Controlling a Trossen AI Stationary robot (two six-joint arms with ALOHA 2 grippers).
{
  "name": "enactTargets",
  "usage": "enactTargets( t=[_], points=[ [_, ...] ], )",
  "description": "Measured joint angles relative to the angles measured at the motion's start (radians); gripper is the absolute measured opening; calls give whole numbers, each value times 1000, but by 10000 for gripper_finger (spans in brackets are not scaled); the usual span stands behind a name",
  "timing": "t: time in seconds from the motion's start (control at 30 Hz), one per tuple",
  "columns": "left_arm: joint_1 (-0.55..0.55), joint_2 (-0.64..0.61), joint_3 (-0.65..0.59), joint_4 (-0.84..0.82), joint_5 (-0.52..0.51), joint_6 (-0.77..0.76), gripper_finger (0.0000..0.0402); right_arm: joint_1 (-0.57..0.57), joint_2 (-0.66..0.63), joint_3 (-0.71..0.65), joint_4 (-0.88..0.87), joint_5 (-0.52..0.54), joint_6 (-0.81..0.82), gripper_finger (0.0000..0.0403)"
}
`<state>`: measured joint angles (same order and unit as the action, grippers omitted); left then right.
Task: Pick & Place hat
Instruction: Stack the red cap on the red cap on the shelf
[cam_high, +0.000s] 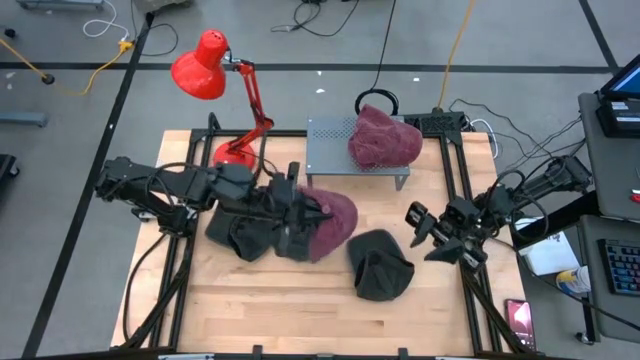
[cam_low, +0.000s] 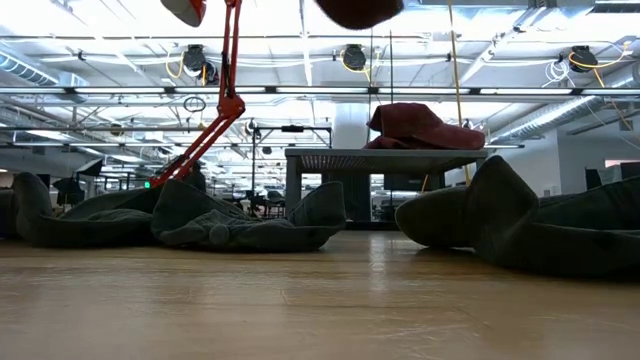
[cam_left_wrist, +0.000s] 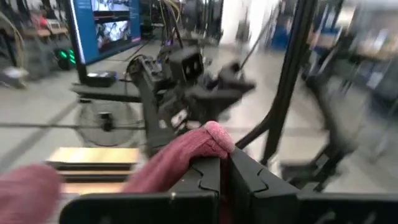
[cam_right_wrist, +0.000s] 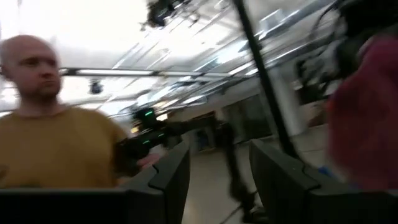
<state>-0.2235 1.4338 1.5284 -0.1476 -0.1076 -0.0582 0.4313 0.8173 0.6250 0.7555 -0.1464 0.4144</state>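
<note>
A maroon hat (cam_high: 335, 218) hangs above the middle of the table, and my left gripper (cam_high: 310, 213) is shut on it. The low view shows its underside (cam_low: 360, 10) high over the tabletop. A second maroon hat (cam_high: 385, 140) lies on the grey stand (cam_high: 330, 150) at the far side. Dark grey hats (cam_high: 245, 238) lie under my left arm, and another (cam_high: 380, 265) lies nearer the right. My right gripper (cam_high: 428, 235) waits open at the table's right edge, tilted upward, with nothing between its fingers (cam_right_wrist: 168, 177). My left gripper pinches a bunched fold of the maroon hat's cloth (cam_left_wrist: 208, 140) between its two shut fingers (cam_left_wrist: 249, 180). The fingers lie level and point toward the table's right. The hat is lifted clear of the table and droops beside and below the fingers.
A red desk lamp (cam_high: 205, 68) stands at the far left, its arm reaching over the table. Black frame rails (cam_high: 455, 180) run along both sides. A person in a mustard shirt (cam_right_wrist: 56, 143) stands beyond the table's near side. Bare wood (cam_high: 270, 300) shows at the near side.
</note>
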Motion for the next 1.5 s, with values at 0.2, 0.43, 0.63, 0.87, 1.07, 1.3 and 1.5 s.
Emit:
enactTargets(
  t=[0.2,0.43,0.63,0.87,1.07,1.3,1.5],
  points=[
    [3,0,0,-37,-94,163,3,0,0,0,127,163,53,155],
    [92,22,-1,-16,-18,298,3,0,0,0,374,118,109,155],
    [171,89,60,16,62,444,3,0,-4,0,445,116,43,155],
    [241,262,294,-68,148,603,3,0,-3,-1,454,118,-39,155],
    [318,397,489,-144,226,717,3,2,-3,-1,476,88,-34,155],
    [404,529,652,-141,346,826,3,2,0,-1,469,63,-34,155],
    [468,607,710,-55,371,898,3,2,2,-1,471,65,-45,155]
  ],
)
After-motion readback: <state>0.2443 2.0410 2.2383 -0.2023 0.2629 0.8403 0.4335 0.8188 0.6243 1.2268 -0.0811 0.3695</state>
